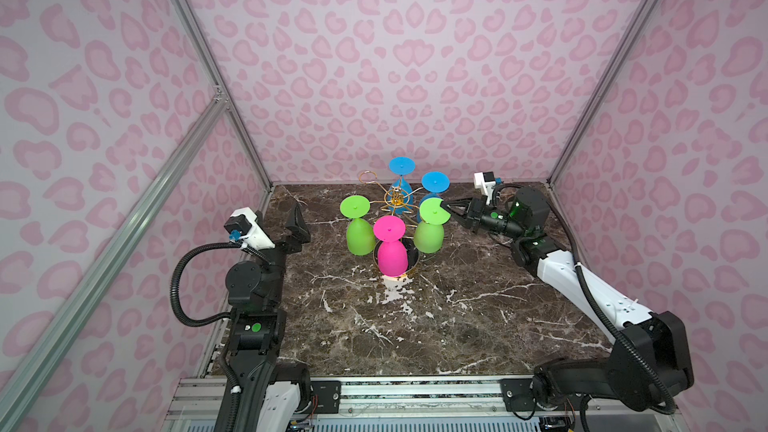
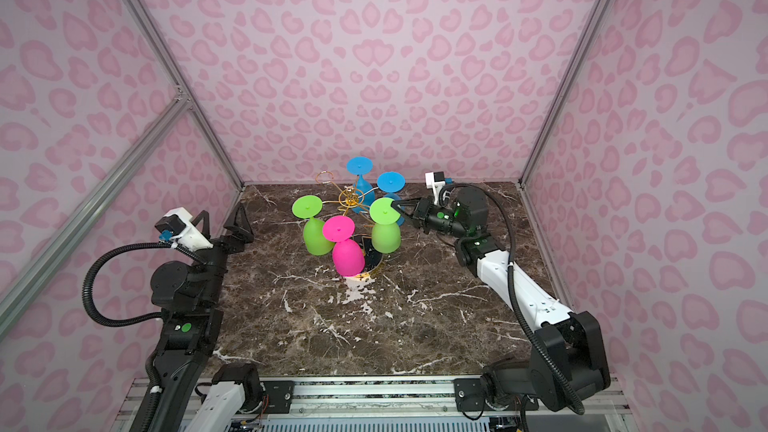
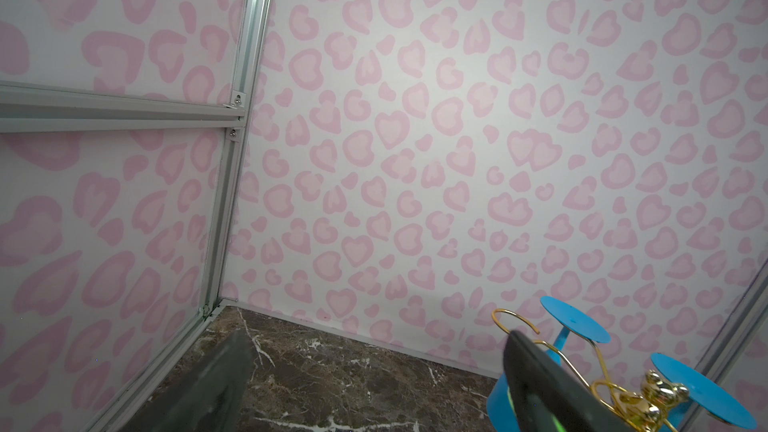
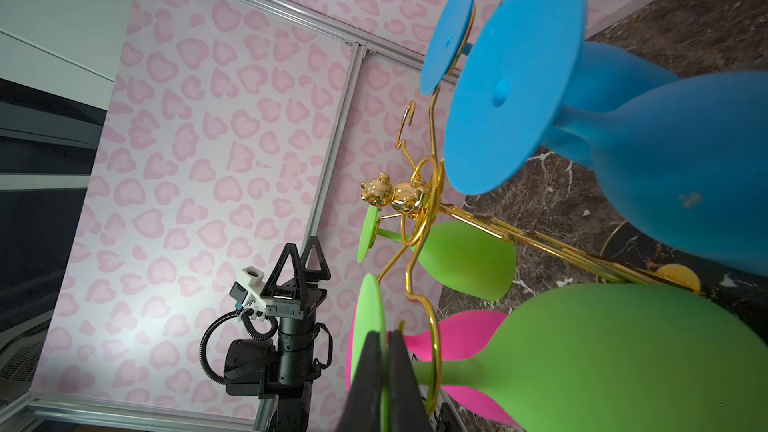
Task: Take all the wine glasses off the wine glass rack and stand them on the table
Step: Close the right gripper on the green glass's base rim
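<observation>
Gold wire wine glass rack (image 1: 398, 200), upright on round black base, rear centre of the bench (image 1: 457, 317). Green wine glass (image 1: 429, 236), inverted, hung by its foot in a looped arm on the rack's right side, foot rim pinched in the closed right end effector (image 1: 444, 204).

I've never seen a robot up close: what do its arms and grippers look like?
The left arm and right arm are black with white shells, green dots at joints and black ribbed hoses. The left gripper and right gripper have black triangular fingers, each with a white camera box behind.
</observation>
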### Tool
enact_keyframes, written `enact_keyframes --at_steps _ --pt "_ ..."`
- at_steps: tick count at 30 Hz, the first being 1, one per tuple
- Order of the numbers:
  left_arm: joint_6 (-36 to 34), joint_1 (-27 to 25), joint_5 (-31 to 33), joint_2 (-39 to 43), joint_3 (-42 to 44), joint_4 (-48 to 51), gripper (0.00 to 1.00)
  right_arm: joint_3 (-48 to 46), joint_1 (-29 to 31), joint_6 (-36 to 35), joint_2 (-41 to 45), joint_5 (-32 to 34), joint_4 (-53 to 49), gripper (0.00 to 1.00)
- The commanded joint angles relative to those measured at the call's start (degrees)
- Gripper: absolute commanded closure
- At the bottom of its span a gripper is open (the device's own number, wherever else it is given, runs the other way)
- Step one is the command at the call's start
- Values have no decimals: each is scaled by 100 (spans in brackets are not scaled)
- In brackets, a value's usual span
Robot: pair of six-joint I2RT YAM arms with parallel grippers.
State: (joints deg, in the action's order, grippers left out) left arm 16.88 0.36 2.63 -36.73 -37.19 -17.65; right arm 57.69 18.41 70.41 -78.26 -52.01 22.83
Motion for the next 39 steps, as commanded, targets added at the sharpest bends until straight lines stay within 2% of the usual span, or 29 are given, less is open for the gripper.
enact_keyframes --at_steps 1,8,18,39 --pt "57 12 47 25 19 -11 4 49 6 69 37 67 321 100" --pt "90 13 41 34 42 -2 4 57 35 28 190 127 185 100" --pt "96 9 109 70 49 33 4 266 249 -416 232 366 -421 100" --pt "99 8 191 120 47 77 4 643 431 -515 -269 573 -344 100"
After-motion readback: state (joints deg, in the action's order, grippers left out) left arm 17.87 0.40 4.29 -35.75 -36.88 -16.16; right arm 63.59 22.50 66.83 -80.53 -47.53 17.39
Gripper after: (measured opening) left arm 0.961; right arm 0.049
